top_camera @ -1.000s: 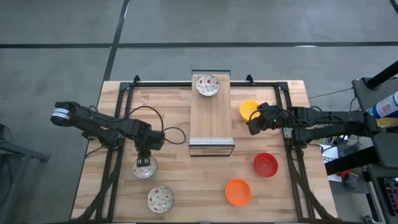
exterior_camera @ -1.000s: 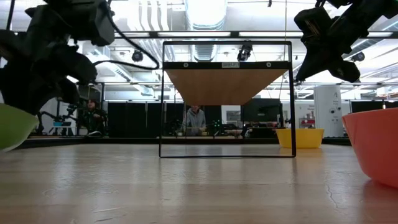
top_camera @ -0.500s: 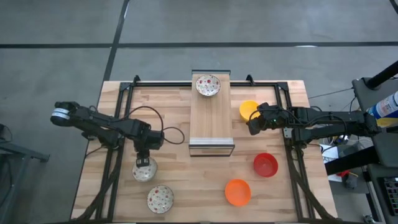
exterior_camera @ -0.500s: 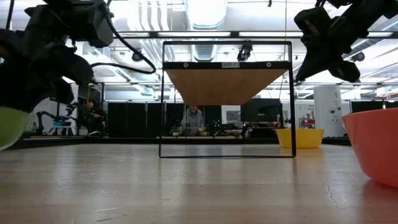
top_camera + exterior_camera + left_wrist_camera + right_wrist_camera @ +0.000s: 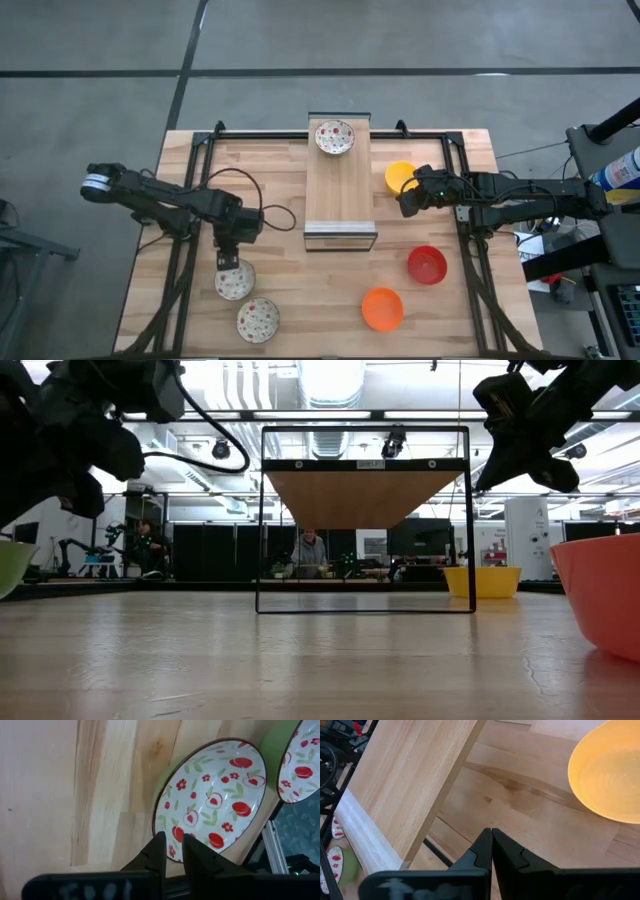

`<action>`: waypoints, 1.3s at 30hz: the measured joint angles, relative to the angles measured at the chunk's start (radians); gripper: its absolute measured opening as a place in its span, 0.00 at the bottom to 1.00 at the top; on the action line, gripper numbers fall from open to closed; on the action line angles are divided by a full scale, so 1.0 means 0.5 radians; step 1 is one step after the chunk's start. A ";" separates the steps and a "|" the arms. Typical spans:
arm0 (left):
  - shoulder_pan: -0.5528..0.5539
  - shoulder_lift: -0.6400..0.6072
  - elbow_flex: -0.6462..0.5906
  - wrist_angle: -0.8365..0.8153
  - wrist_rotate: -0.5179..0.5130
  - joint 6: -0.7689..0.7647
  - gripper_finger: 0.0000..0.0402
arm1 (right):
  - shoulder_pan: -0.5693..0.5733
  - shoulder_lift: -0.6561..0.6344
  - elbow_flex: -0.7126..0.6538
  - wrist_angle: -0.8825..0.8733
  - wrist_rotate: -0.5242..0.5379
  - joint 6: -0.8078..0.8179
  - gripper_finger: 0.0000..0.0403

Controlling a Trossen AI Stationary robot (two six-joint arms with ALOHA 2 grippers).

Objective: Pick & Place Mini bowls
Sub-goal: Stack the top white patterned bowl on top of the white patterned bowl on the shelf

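Your left gripper [image 5: 172,851] pinches the speckled bowl [image 5: 234,282]'s rim to carry it; right gripper [image 5: 491,845], pressed together, waits beside the yellow bowl [image 5: 398,177].

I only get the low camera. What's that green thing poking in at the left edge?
Observer: It's a speckled bowl, green outside and white with red fruit inside. The left tool pinches its rim.
Child: Are there more like it?
Observer: Yes. A second speckled bowl sits close beside it, and a third bowl sits on the wooden board.
Child: What's the right tool doing?
Observer: The right tool is shut on nothing and hovers beside the yellow bowl.
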 joint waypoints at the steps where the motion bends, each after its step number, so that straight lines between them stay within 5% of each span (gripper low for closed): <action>1: 0.002 0.000 0.000 -0.020 -0.020 0.001 0.13 | 0.000 0.000 0.000 0.000 0.000 0.000 0.02; 8: 0.004 0.000 0.064 -0.274 -0.353 0.019 0.13 | 0.001 0.000 0.000 0.000 0.000 -0.001 0.02; 26: 0.058 0.000 0.066 -0.264 -0.098 -0.175 0.13 | 0.001 0.000 0.000 0.104 -0.011 -0.100 0.02; 36: 0.074 0.001 0.048 -0.225 -0.125 -1.134 0.13 | 0.000 0.000 0.000 0.101 -0.119 -0.202 0.02; 39: 0.064 0.005 0.037 -0.145 -0.206 -1.204 0.13 | 0.000 0.000 0.000 0.100 -0.150 -0.201 0.02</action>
